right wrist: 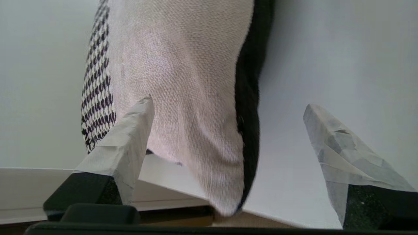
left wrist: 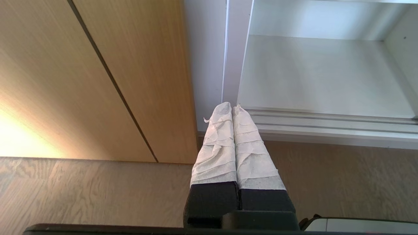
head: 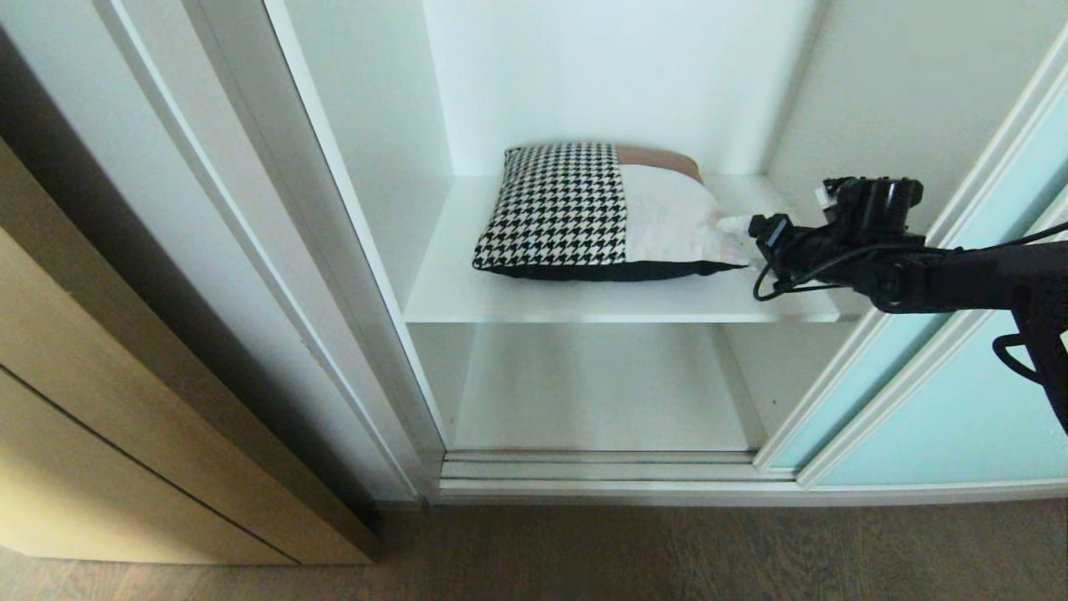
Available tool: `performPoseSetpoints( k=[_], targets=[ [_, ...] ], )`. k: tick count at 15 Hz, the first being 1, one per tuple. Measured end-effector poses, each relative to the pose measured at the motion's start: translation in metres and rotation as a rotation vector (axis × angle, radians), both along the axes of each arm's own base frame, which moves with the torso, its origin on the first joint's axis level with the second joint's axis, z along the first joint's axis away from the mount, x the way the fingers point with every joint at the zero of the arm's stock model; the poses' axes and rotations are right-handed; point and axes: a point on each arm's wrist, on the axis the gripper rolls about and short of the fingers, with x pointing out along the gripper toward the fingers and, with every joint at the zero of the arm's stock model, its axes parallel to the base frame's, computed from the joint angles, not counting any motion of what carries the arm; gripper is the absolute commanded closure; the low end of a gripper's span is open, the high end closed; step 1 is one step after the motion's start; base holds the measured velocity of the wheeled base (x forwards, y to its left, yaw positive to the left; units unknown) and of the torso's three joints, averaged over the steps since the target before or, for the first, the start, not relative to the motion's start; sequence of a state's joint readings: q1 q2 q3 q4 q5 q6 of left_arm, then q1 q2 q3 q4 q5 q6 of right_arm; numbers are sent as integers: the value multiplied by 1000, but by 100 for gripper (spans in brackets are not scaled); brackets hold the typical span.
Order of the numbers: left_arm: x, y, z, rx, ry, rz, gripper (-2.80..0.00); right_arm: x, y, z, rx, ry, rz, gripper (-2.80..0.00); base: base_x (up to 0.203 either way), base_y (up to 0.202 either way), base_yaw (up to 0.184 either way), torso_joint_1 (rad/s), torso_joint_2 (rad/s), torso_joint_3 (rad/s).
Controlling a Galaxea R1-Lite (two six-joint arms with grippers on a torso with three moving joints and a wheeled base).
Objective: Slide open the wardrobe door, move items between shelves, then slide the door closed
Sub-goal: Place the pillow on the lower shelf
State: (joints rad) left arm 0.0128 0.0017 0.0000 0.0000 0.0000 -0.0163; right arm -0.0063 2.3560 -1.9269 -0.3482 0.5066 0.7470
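A: Cushion [head: 588, 213] first: where is it?
B: Lying flat on the upper shelf [head: 467, 292], its corner between the right end effector [right wrist: 228, 130] fingers, which are spread wide and not gripping.
A: And the left end effector [left wrist: 232, 111]?
B: Pressed shut, low over the floor [left wrist: 98, 192].
A: The sliding wardrobe door [head: 959, 392]?
B: Pushed right, leaving the shelves exposed.
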Motion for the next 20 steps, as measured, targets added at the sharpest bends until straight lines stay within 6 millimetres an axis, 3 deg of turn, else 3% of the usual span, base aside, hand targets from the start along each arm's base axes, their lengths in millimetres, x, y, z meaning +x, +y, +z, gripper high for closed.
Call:
performPoseSetpoints(
  k=[10,15,20],
  targets=[
    [0,0,0,0,0,0,0,12,33,-12,5,-169,66,-280,0,0,0,0,0,0],
    [0,0,0,0,0,0,0,10,34,-16,32,-71,72,-280,0,0,0,0,0,0],
    [0,0,0,0,0,0,0,11,34,-11,44,-120,78,-280,0,0,0,0,0,0]
  ],
)
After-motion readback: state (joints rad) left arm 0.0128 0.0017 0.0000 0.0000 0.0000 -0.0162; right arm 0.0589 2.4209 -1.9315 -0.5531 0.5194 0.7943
